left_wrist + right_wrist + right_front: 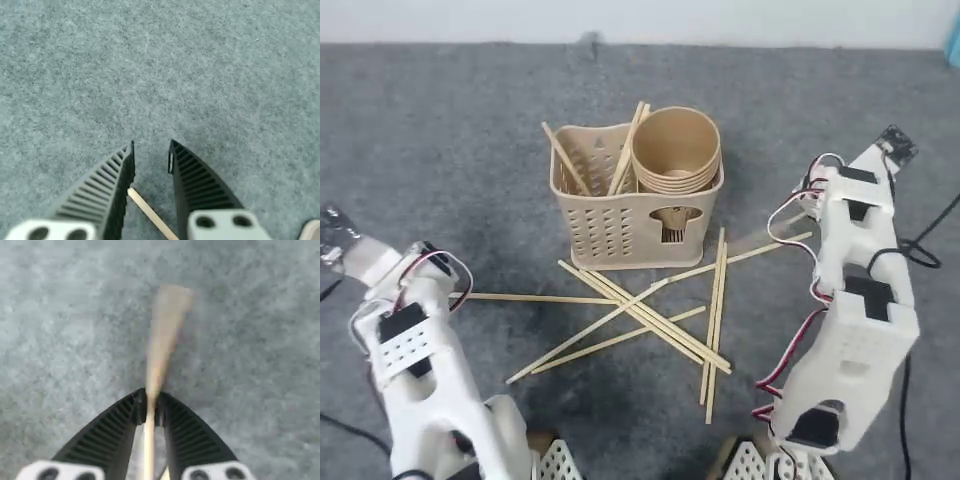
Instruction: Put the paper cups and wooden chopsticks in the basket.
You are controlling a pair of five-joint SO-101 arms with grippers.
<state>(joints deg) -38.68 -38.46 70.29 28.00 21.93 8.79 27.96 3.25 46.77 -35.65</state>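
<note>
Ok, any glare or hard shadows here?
High view: soft even light, faint shadows beside the basket and loose chopsticks, no glare. Left wrist view: soft light on the chopstick at the left gripper. Right wrist view: flat light on the held chopstick in the right gripper.

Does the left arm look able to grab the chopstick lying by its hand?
Probably yes. The left hand is open, and the chopstick lies on the carpet between its two fingers, with nothing on top of it there.

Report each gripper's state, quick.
Left gripper: open, nothing gripped.
Right gripper: closed on a chopstick.
</note>
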